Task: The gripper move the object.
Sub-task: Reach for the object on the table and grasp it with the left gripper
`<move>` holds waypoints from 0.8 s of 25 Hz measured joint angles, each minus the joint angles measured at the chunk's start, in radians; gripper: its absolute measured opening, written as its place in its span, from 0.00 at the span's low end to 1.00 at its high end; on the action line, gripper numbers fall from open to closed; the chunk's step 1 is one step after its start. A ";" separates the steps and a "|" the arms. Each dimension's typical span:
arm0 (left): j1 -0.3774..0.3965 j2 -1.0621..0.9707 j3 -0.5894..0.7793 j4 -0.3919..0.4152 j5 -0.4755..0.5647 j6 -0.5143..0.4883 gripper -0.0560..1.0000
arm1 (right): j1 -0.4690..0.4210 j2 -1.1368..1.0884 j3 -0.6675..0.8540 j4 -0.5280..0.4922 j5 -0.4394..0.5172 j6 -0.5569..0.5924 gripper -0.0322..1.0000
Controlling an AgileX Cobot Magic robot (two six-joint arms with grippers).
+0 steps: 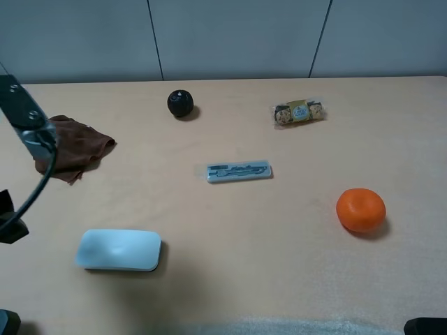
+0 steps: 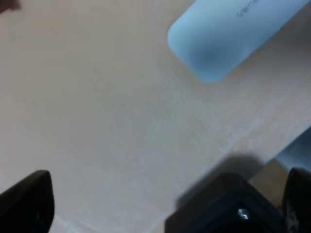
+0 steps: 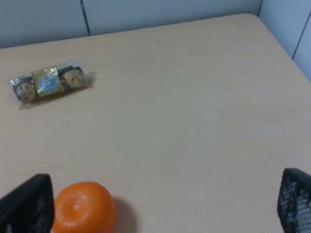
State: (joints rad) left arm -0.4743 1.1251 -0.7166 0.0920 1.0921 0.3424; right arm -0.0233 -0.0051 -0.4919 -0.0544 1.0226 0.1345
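Note:
The object, a flat white glossy rounded case [image 1: 119, 250], lies on the table at the front left. It also shows in the left wrist view [image 2: 233, 34]. My left gripper [image 2: 163, 196] is open and empty, above bare table and apart from the case. In the exterior view only its arm with grey plate and black cable [image 1: 31, 129] shows, at the left edge. My right gripper [image 3: 160, 204] is open and empty, with an orange [image 3: 83, 206] beside one finger [image 3: 26, 206].
A slim translucent pen case [image 1: 239, 171] lies mid-table. The orange [image 1: 360, 209] sits to the right, a black ball [image 1: 180, 103] and a chocolate pack [image 1: 299, 112] at the back, and a brown cloth [image 1: 73, 148] at the left. The left wrist view shows the table's edge [image 2: 252, 145].

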 joint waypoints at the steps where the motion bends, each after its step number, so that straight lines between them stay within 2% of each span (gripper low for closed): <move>1: -0.023 0.026 0.000 0.006 -0.015 0.002 0.95 | 0.000 0.000 0.000 0.000 0.001 0.000 0.70; 7: -0.139 0.160 0.000 0.016 -0.104 0.022 0.95 | 0.000 0.000 0.000 0.000 0.001 0.000 0.70; 12: -0.239 0.257 0.000 0.072 -0.167 0.028 0.95 | 0.000 0.000 0.000 0.000 0.001 0.000 0.70; 20: -0.355 0.387 -0.051 0.108 -0.246 0.067 0.95 | 0.000 0.000 0.000 0.000 0.001 0.000 0.70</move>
State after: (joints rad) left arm -0.8296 1.5118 -0.7676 0.2002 0.8458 0.4096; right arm -0.0233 -0.0051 -0.4919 -0.0544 1.0236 0.1345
